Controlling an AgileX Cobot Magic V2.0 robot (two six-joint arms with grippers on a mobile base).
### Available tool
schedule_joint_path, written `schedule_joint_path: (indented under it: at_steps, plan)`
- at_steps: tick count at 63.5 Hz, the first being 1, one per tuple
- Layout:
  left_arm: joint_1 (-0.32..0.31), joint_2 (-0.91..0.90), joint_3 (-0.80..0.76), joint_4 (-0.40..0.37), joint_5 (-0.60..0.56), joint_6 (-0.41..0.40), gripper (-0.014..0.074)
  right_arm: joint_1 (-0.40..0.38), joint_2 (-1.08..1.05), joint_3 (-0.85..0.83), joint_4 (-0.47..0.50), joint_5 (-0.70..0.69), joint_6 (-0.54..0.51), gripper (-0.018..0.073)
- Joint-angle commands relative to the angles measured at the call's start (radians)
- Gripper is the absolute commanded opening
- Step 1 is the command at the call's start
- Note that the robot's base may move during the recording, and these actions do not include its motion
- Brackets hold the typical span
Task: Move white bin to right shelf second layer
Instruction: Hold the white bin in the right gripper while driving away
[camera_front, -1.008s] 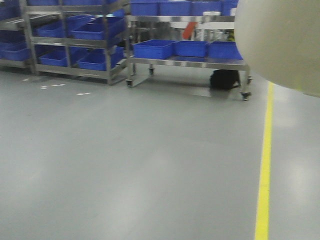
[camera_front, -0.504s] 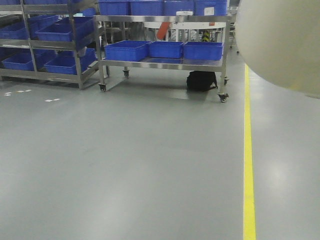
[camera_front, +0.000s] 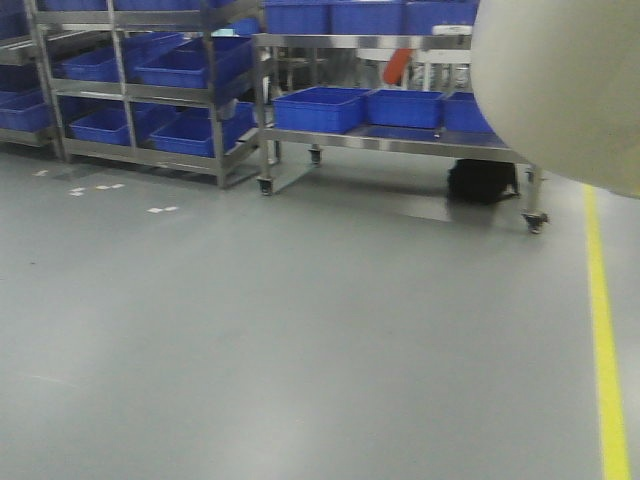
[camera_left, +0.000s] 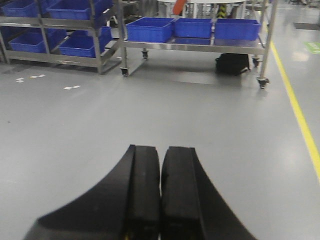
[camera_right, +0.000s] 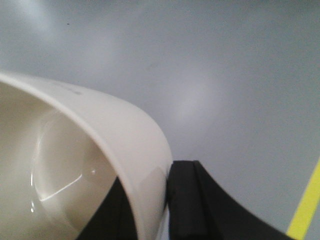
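Right wrist | white bin (camera_right: 80, 160) cream, glossy (thin rim) | right tool (camera_right: 150, 192) clamps it

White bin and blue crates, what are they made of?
The white bin looks like smooth, glossy plastic: bright glints streak its curved inside wall. The blue crates are probably duller moulded plastic: even colour, little shine.

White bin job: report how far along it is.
Done: the cream-white plastic bin is picked up, its wall clamped in the right gripper. In hand: transport; the bin hangs over bare grey floor, and the left gripper is shut and empty. Left: cross to the steel racks holding blue crates, then set the bin on the right shelf's second layer, which I cannot pick out here.
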Motion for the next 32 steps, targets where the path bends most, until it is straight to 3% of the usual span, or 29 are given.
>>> schedule_joint_path:
  at_steps: [1,32]
  plan:
    - [-0.002,-0.014,0.027,0.0,-0.086,-0.005,0.0085,-0.009,0.0,-0.031,-0.005,-0.096,-0.002,0.0055]
    - [-0.002,-0.014,0.027,0.0,-0.086,-0.005,0.0085,-0.009,0.0,-0.031,-0.005,-0.097,-0.002,0.0055]
